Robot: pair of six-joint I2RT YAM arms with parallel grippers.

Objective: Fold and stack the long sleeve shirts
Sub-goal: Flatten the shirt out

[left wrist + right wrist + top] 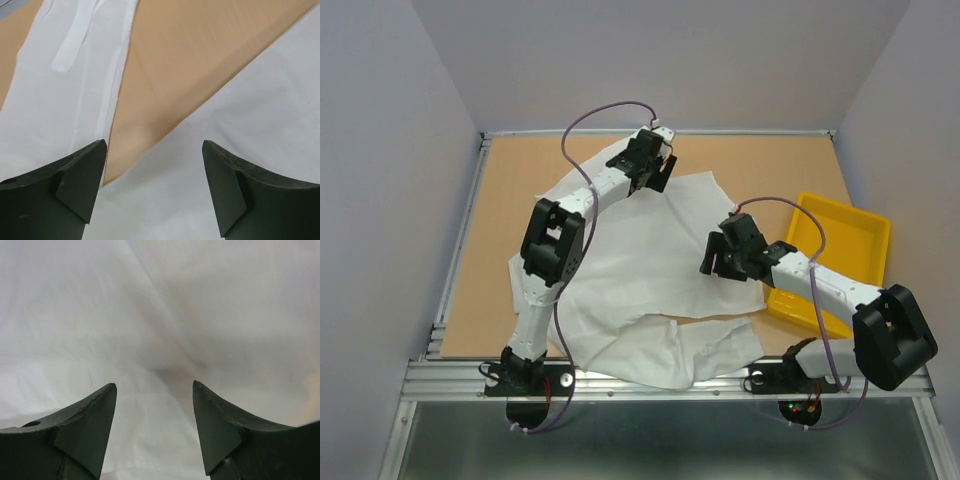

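One white shirt (650, 260) lies beside the yellow tray (850, 235); left hand (155, 150) stands wide and right hand (152, 387) part open.

We see the shirt (650, 260) as plain white with no print, only soft grey shadows in its creases. The table (520, 180) beneath it is a flat tan brown. The tray (840, 206) is bright yellow. The left arm (552, 245) and the right arm (830, 288) are white with black joints. The left gripper (155, 147) and the right gripper (154, 387) are matt black. The cables (605, 108) are pale purple. The rail (450, 378) is silver and the walls (380, 200) are light grey.
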